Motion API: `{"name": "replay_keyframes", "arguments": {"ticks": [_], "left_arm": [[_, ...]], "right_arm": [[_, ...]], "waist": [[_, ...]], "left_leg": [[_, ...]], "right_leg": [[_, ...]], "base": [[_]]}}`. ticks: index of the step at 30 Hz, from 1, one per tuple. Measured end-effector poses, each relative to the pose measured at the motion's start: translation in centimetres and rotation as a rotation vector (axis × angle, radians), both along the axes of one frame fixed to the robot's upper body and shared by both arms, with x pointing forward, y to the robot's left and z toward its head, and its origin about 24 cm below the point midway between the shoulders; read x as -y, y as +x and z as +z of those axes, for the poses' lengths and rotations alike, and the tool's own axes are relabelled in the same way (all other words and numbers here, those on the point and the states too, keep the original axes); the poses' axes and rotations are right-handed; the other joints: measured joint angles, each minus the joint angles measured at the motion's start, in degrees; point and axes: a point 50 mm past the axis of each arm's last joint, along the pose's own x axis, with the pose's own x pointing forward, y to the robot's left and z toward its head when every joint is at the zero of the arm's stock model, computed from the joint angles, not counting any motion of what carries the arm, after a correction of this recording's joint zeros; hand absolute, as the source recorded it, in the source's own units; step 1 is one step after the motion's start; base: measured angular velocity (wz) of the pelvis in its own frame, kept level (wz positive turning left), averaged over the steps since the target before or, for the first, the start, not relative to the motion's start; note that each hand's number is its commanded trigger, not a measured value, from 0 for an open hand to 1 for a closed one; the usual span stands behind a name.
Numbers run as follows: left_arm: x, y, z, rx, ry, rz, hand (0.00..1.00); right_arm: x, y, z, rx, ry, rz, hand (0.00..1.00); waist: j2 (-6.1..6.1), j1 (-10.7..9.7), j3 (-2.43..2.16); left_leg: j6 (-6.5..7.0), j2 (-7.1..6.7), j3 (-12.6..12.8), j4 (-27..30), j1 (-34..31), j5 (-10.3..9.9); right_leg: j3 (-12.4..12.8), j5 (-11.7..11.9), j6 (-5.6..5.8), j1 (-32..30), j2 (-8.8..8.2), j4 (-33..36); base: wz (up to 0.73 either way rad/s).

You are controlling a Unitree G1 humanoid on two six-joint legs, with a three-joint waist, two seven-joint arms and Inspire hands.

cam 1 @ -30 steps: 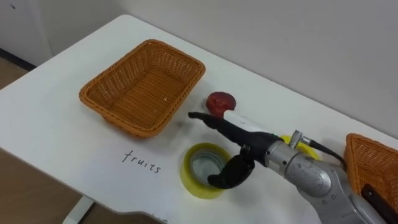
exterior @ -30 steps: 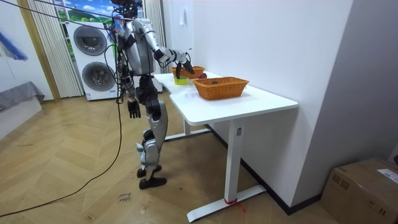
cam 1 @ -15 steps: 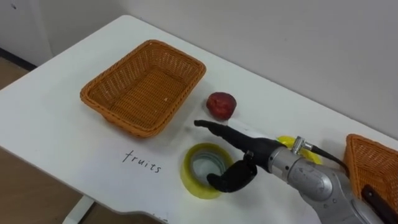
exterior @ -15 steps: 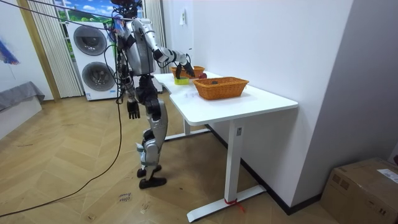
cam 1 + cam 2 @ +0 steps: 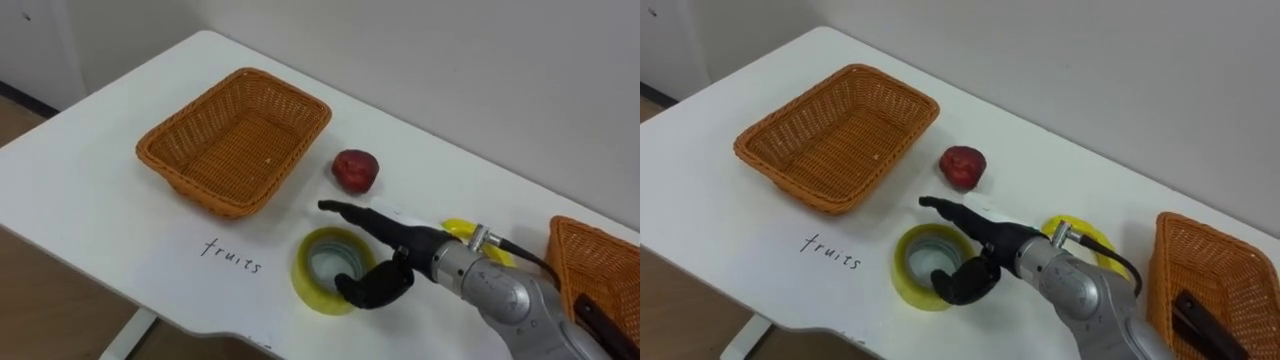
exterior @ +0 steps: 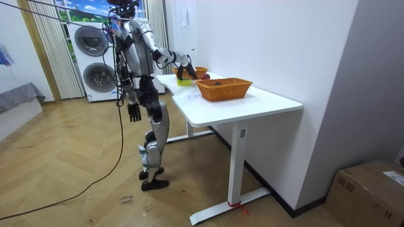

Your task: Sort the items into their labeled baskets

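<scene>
The right hand [image 5: 403,252] reaches over a white table [image 5: 90,190] with its fingers [image 5: 355,214] stretched flat and the thumb bent down over the right rim of the yellow tape roll [image 5: 312,283]. Nothing is clamped, and whether it touches the roll cannot be told. The roll lies flat directly under the hand, close to the table's near edge. Beyond the fingertips, with bare tabletop between, sits the red fruit [image 5: 355,170]. Ahead and to the hand's left stands a wicker basket [image 5: 235,140], with open table on all its sides and the far edge running along a plain wall [image 5: 480,70]. Left of the roll, near the edge, the handwritten word "fruits" [image 5: 231,256] is legible. Behind the wrist a yellow object [image 5: 462,229] is partly hidden. To the hand's right a second basket [image 5: 1215,260] holds a dark object [image 5: 1196,312] against its near wall. In the room view the robot stands at the table's long side with washing machines [image 6: 95,60] behind it and its left hand [image 6: 134,112] hanging by its hip.
</scene>
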Motion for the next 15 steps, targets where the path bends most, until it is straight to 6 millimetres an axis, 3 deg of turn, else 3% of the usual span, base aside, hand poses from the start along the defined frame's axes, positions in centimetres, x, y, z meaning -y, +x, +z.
{"name": "replay_keyframes", "arguments": {"ticks": [2,3,10,15], "left_arm": [[0.0,0.0,0.0,0.002,0.0,0.0,0.0],[0.0,0.1,0.0,0.003,0.0,-0.001,0.0],[-0.2,0.6,0.3,0.035,0.012,-0.002,0.0],[-0.3,1.3,0.5,0.063,0.018,-0.015,0.0]], "right_arm": [[0.0,0.0,0.0,0.001,-0.017,0.002,0.96],[0.0,0.0,0.0,-0.001,-0.024,0.007,1.0],[0.3,0.1,0.1,0.017,-0.062,-0.01,1.0],[0.7,0.1,-0.2,0.022,-0.105,-0.032,1.0]], "waist": [[-0.01,0.06,0.0],[-0.03,0.06,0.01],[-0.14,0.1,-0.07],[-0.16,1.19,-0.13]], "left_leg": [[0.02,0.0,-0.06,0.3,-0.17,-0.02],[0.03,-0.02,-0.06,0.47,-0.34,-0.03],[0.06,-0.05,-0.06,0.99,-0.87,-0.03],[0.06,-0.05,-0.06,1.03,-0.85,-0.03]], "right_leg": [[0.0,0.0,0.0,-0.08,-0.03,0.11],[0.01,0.0,0.0,-0.17,-0.05,0.14],[0.2,0.04,0.05,-0.4,-0.1,0.1],[-0.03,0.05,0.05,-0.36,-0.1,0.09]], "base": [[0.0],[0.0],[0.0],[0.0]]}}
